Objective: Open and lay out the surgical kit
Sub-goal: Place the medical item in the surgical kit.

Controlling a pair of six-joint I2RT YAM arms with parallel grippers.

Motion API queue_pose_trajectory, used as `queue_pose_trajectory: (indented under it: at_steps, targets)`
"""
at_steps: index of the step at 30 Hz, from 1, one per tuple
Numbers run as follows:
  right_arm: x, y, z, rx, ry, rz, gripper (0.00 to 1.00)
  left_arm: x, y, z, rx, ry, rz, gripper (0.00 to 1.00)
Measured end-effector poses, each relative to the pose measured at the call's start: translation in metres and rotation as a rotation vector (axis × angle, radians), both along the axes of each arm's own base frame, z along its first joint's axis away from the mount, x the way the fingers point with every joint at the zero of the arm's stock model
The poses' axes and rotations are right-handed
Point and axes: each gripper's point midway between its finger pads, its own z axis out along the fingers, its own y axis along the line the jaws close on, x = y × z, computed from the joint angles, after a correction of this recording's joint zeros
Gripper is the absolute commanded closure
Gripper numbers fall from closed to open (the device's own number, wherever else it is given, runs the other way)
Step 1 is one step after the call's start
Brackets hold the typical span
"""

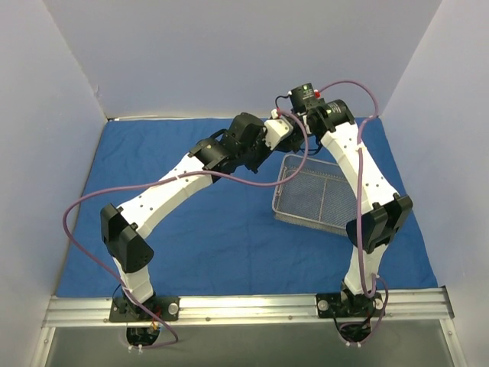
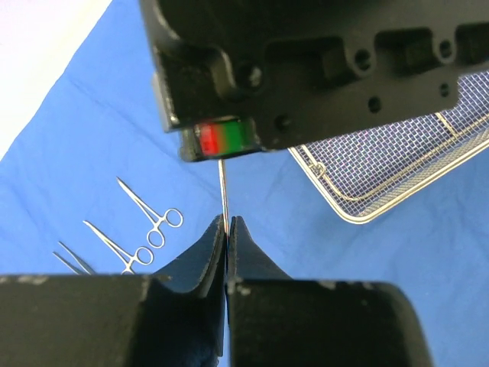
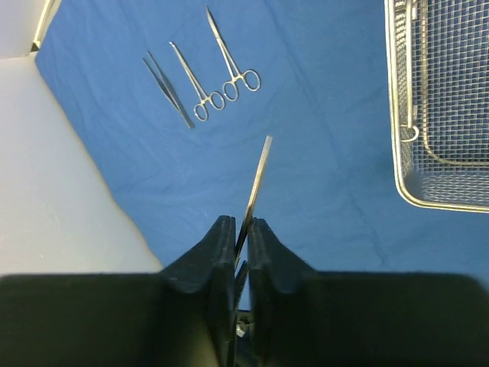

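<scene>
While left gripper (image 2: 228, 220) and right gripper (image 3: 241, 222) pinch thin instrument (image 2: 222, 187), red-green label (image 2: 221, 140) blurred.

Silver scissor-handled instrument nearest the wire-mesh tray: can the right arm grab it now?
Probably not yet. The right gripper is shut on another thin silver metal instrument, so its jaws are not free. Otherwise the way looks clear: that scissor-handled instrument lies on bare blue cloth ahead.

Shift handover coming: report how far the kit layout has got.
Done: the blue cloth is spread flat, the tray sits on it looking empty, and three tools lie side by side. In hand: a fourth thin tool, pinched by the right gripper with the left gripper shut on it too. Left: laying that one beside the others.
</scene>
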Motion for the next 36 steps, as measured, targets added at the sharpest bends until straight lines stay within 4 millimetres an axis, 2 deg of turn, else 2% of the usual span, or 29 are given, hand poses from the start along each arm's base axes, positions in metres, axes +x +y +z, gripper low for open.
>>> queue_pose_trajectory:
  at_steps: [3, 5, 6, 7, 11, 12, 13, 15, 17, 20, 22, 26, 29, 30, 32, 33, 36]
  targets:
    - [-0.001, -0.003, -0.001, -0.003, 0.007, -0.001, 0.57, 0.002, 0.001, 0.001, -0.002, -0.004, 0.010, 0.98]
    - [0.001, -0.006, -0.001, -0.005, 0.006, 0.004, 0.52, 0.005, 0.003, -0.001, -0.011, 0.005, 0.021, 0.98]
    - [0.002, -0.008, -0.001, 0.000, 0.005, 0.001, 0.44, 0.007, 0.006, -0.002, -0.018, 0.008, 0.030, 0.98]
    - [0.004, -0.012, -0.002, 0.009, 0.005, -0.006, 0.42, 0.010, 0.010, -0.005, -0.023, 0.015, 0.042, 0.98]
    - [0.011, -0.047, -0.012, 0.001, 0.021, -0.059, 0.25, 0.022, 0.045, -0.022, -0.040, 0.073, 0.122, 0.98]
    - [0.013, -0.059, -0.013, -0.002, 0.018, -0.070, 0.16, 0.026, 0.058, -0.028, -0.042, 0.091, 0.152, 0.98]
    - [0.015, -0.069, -0.013, -0.002, 0.014, -0.082, 0.01, 0.030, 0.070, -0.032, -0.049, 0.108, 0.182, 0.98]
    - [0.020, -0.086, -0.011, 0.002, -0.018, -0.079, 0.00, 0.037, 0.096, -0.040, -0.068, 0.141, 0.237, 0.98]
    - [0.025, -0.091, -0.004, 0.033, -0.068, -0.052, 0.00, 0.040, 0.114, -0.044, -0.093, 0.171, 0.268, 0.98]
    - [0.026, -0.071, 0.012, 0.107, -0.157, 0.066, 0.00, 0.038, 0.117, -0.039, -0.169, 0.207, 0.250, 0.98]
    - [0.025, -0.056, 0.020, 0.138, -0.223, 0.149, 0.00, 0.033, 0.109, -0.032, -0.230, 0.232, 0.212, 0.98]
    - [0.013, -0.036, 0.035, 0.177, -0.336, 0.289, 0.00, 0.020, 0.081, -0.013, -0.370, 0.289, 0.093, 0.98]
    - [0.006, -0.028, 0.058, 0.208, -0.469, 0.375, 0.10, 0.007, 0.061, 0.005, -0.482, 0.347, -0.004, 0.98]
    - [0.003, -0.026, 0.065, 0.223, -0.509, 0.398, 0.19, 0.004, 0.054, 0.012, -0.520, 0.360, -0.037, 0.98]
    - [-0.006, -0.022, 0.076, 0.254, -0.591, 0.438, 0.28, -0.004, 0.043, 0.027, -0.602, 0.394, -0.098, 0.98]
    - [-0.011, -0.020, 0.080, 0.271, -0.619, 0.455, 0.36, -0.007, 0.038, 0.033, -0.640, 0.411, -0.127, 0.98]
    - [-0.020, -0.015, 0.089, 0.311, -0.691, 0.501, 0.37, -0.014, 0.024, 0.052, -0.752, 0.485, -0.207, 0.98]
